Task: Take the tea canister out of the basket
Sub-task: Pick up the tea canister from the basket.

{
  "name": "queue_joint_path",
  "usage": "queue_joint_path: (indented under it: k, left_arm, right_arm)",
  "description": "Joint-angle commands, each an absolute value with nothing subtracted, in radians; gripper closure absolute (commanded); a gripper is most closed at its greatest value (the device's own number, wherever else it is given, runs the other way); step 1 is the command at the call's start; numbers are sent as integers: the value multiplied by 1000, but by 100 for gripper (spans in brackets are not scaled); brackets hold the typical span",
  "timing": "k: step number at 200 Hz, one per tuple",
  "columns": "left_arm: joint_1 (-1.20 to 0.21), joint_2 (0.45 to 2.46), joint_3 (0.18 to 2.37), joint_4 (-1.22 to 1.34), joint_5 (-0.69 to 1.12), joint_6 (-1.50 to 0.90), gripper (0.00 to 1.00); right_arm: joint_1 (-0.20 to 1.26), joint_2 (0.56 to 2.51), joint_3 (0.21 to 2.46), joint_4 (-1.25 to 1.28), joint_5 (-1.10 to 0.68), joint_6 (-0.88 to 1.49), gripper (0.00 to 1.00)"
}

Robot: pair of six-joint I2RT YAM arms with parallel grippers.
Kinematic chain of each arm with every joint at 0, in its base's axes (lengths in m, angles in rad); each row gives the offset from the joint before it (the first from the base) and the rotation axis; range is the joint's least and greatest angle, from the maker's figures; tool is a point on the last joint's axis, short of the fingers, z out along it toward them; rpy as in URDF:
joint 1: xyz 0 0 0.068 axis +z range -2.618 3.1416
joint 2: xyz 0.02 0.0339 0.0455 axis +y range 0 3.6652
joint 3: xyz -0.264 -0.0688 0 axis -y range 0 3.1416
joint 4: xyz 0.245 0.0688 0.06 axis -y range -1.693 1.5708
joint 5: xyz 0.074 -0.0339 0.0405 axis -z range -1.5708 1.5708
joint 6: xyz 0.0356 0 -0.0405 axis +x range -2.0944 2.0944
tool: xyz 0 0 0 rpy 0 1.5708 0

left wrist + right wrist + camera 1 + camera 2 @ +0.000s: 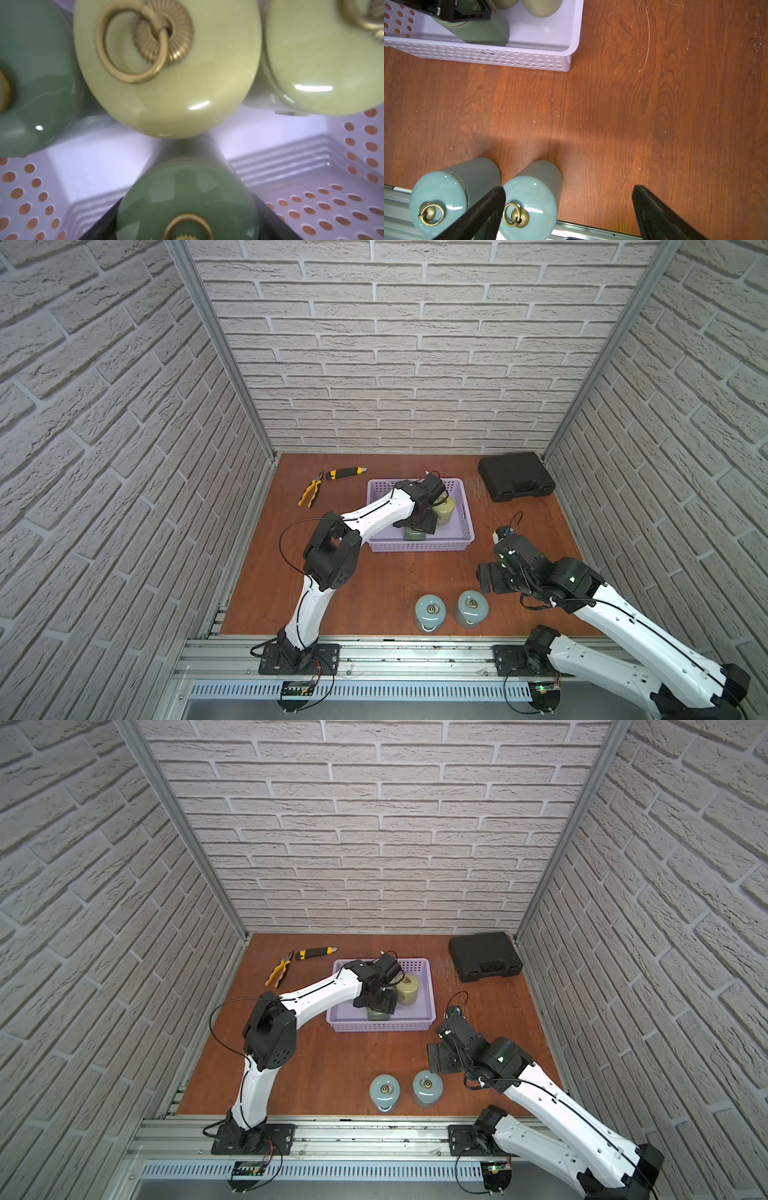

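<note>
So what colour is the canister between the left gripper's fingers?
The canister is dark green, clearest in the left wrist view.

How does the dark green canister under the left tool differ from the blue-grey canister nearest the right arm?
Colour: the dark green canister is deep green, the blue-grey canister pale. Place: the dark green canister stands in the basket, the blue-grey canister on the table. The left tool straddles the dark green canister; no tool straddles the blue-grey canister. Both stand upright with brass-ringed lids.

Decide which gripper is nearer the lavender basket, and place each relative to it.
Left. The left gripper is inside the basket, around a dark green canister; the right gripper hangs open outside its front-right corner, near two blue-grey canisters.
</note>
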State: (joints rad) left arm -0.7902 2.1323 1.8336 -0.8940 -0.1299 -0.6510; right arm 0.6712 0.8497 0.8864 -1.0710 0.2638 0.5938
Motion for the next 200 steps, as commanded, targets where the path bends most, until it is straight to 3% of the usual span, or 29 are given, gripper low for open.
queue_joint_path:
  k: [1, 52, 200]
  left_arm:
    - [-782, 2134, 1835, -907, -130, -650, 35]
    - [-781, 2073, 1824, -901, -195, -648, 50]
    - [-758, 1872, 1843, -1006, -201, -594, 55]
  right_arm:
    - [664, 845, 896, -1075, 270, 589, 0]
    - [660, 844, 896, -1072, 271, 587, 0]
    - [650, 907, 893, -971, 270, 592, 0]
